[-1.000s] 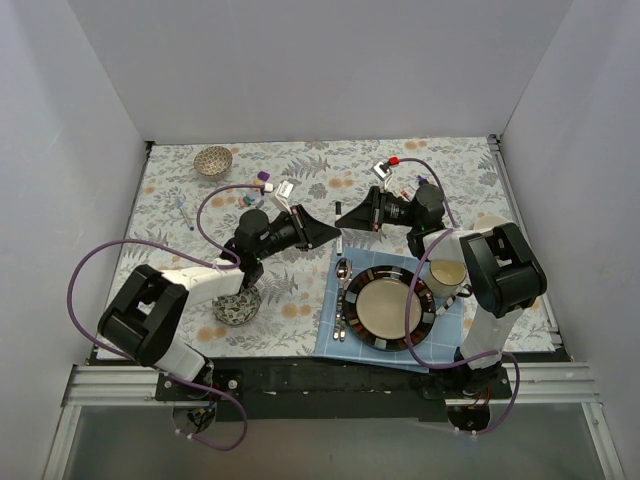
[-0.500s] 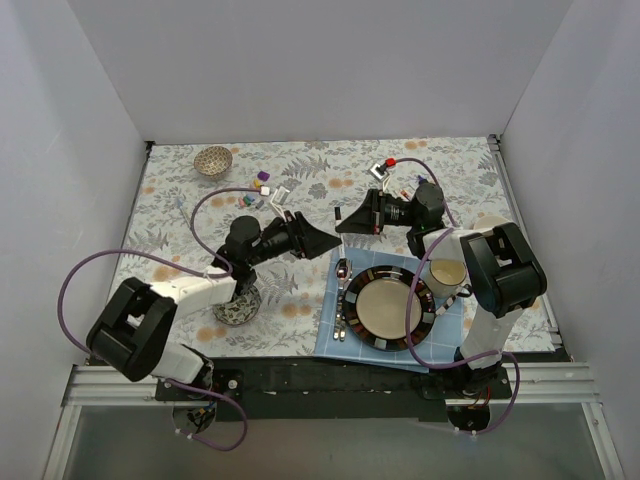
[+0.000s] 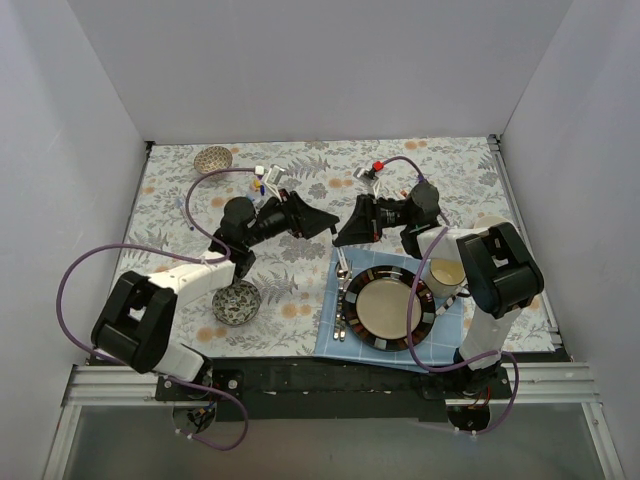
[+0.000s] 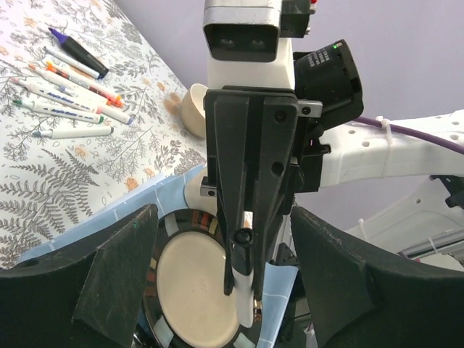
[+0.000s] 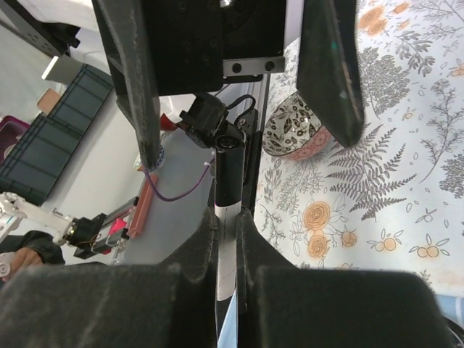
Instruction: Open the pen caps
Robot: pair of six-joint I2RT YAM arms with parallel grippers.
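Now the right pincer (image 5: 226, 217) clamps a pen (image 5: 229, 170), presenting its dark end toward twelve o'clock. Opposite, the left pincer (image 3: 322, 224) stands apart, likely to pull.

plate (image 4: 190, 290): glossy glaze | tablecloth (image 3: 300, 280): matt cloth | pen (image 5: 230, 174): probably smooth plastic

The top view was bright and evenly lit from above, the walls (image 3: 300, 60) pale; shadows beneath the arms (image 3: 190, 283) were soft and short; in the left wrist view the left fingers (image 4: 116, 279) were dark, blurred masses, the table (image 4: 43, 181) behind sharp; in the right wrist view the right fingers (image 5: 185, 286) were blurred black, the pen (image 5: 230, 174) crisper, the upper left dim.
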